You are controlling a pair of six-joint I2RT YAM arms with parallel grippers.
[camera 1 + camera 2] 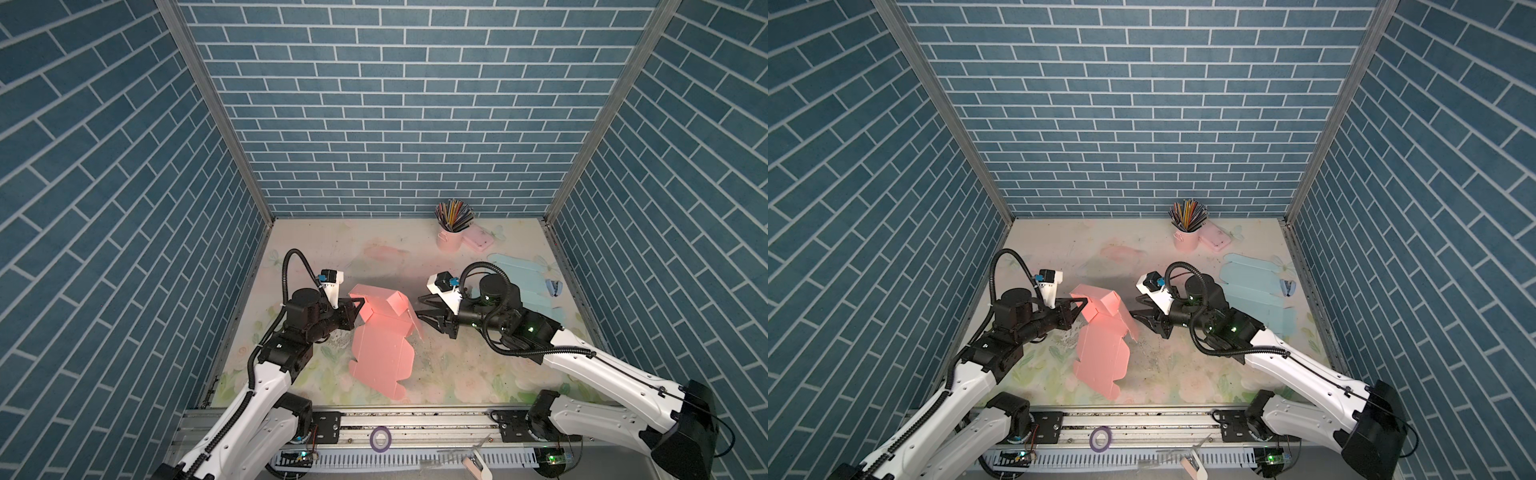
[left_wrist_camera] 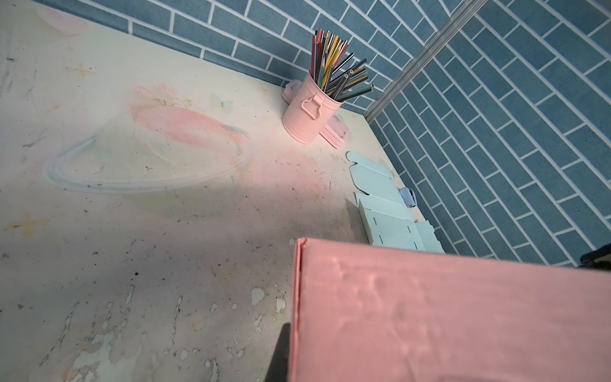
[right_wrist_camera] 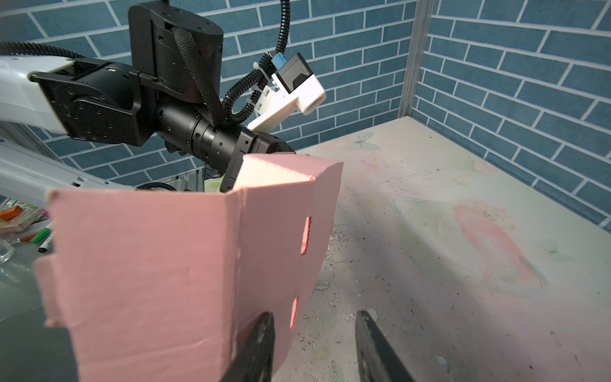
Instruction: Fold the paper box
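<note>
The table (image 1: 316, 249) has a pale flower print, much scratched, and blue brick walls (image 1: 395, 104) close three sides. A pink cup of pencils (image 1: 449, 240) stands near the back wall. The pink paper box (image 1: 382, 345), half folded, stands up at the table's middle. The left gripper (image 1: 360, 304) reaches in low and is closed tight on the box's upper left edge. The right gripper (image 1: 419, 307) faces it just beside the right flap, jaws apart, holding nothing.
</note>
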